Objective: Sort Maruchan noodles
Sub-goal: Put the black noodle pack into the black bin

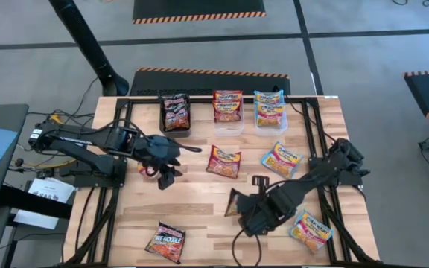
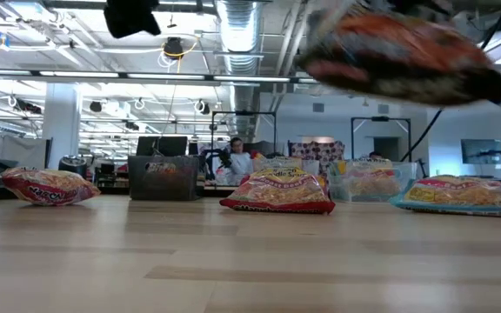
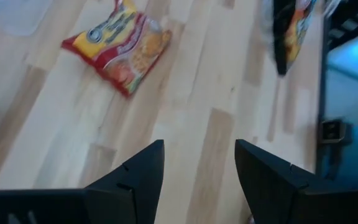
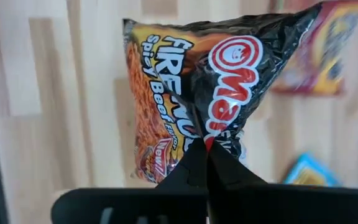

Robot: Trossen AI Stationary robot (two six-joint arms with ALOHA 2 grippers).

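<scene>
left gripper empty with fingers apart; right gripper clamped on a dark packet.

from left to right: we see the left arm bent over the left half of the table, its gripper raised and partly covering something reddish we cannot identify. another dark packet lies at the near edge, a red one at centre, a blue-yellow one to its right. at the far edge sit a black bin and two clear bins, each holding packets. the right arm reaches in diagonally, its packet held off the wood and mostly hidden from above; the low view cuts it off. a light packet lies near right.
</scene>
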